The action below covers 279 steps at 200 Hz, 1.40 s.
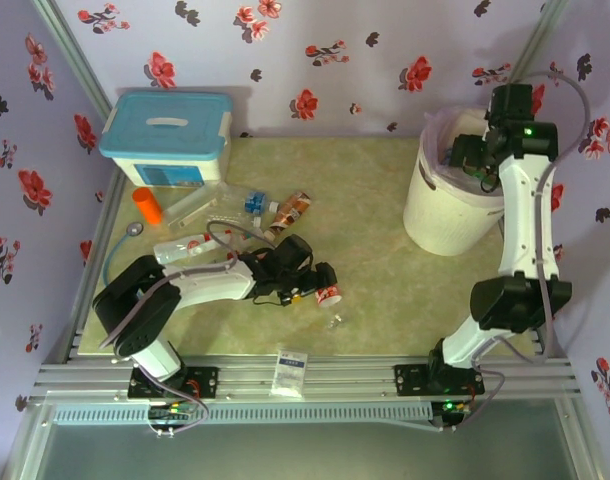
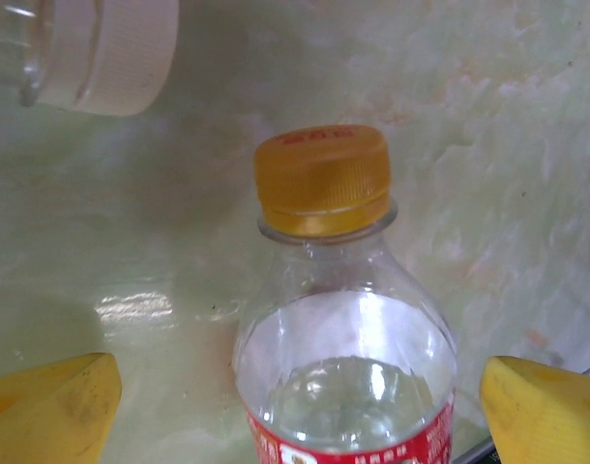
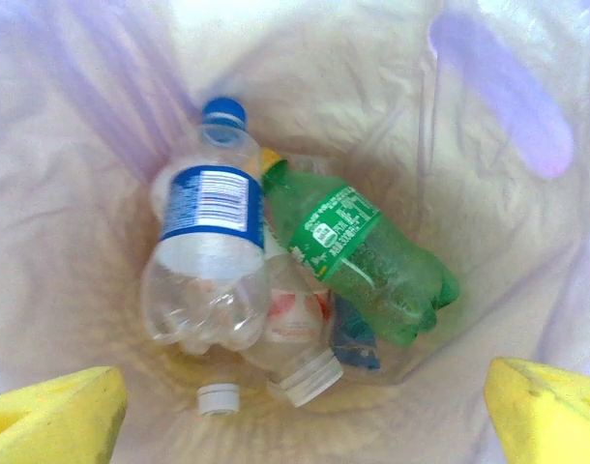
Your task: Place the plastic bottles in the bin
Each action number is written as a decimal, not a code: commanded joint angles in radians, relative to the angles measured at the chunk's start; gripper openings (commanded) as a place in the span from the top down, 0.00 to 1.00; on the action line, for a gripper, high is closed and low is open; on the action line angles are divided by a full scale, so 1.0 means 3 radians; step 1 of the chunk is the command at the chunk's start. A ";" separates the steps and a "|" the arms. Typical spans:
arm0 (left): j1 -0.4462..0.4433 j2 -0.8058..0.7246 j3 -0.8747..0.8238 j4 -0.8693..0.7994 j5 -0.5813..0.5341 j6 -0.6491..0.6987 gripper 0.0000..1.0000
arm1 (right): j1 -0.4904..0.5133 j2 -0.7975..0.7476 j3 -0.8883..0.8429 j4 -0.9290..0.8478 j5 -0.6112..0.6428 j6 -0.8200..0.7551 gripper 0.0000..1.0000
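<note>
A clear bottle [image 2: 345, 358] with an orange cap and red label lies on the table between my left gripper [image 2: 300, 411]'s yellow fingers [image 2: 53, 406], which stand wide apart and clear of it. From above, that left gripper [image 1: 303, 283] sits beside the red-labelled bottle [image 1: 328, 294]. My right gripper [image 3: 305, 416] hangs open over the bin [image 1: 445, 215], holding nothing. Inside the liner lie a blue-labelled bottle [image 3: 210, 256], a green bottle [image 3: 368, 256] and a white-capped clear one [image 3: 295, 338]. Several more bottles [image 1: 185, 247] lie at the table's left.
A white box with a light-blue lid [image 1: 167, 135] stands at the back left, an orange cylinder [image 1: 147, 205] in front of it. Another bottle's white cap [image 2: 111, 53] lies close ahead of the left gripper. A second white-capped bottle [image 3: 219, 398] rests in the bin.
</note>
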 commanded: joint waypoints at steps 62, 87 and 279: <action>-0.0107 0.0354 0.0185 0.0391 0.0253 -0.0204 0.12 | 0.0145 -0.0340 0.0026 0.0088 -0.0025 0.0016 0.05; -0.0104 0.0386 0.0228 0.0412 0.0267 -0.0180 0.19 | 0.0168 -0.0340 0.0016 0.0094 -0.0032 0.0017 0.05; 0.0909 -0.0536 0.0870 -0.0123 0.0504 0.0687 0.42 | 0.1610 -0.0806 -0.0340 0.0299 -0.1171 0.0083 0.09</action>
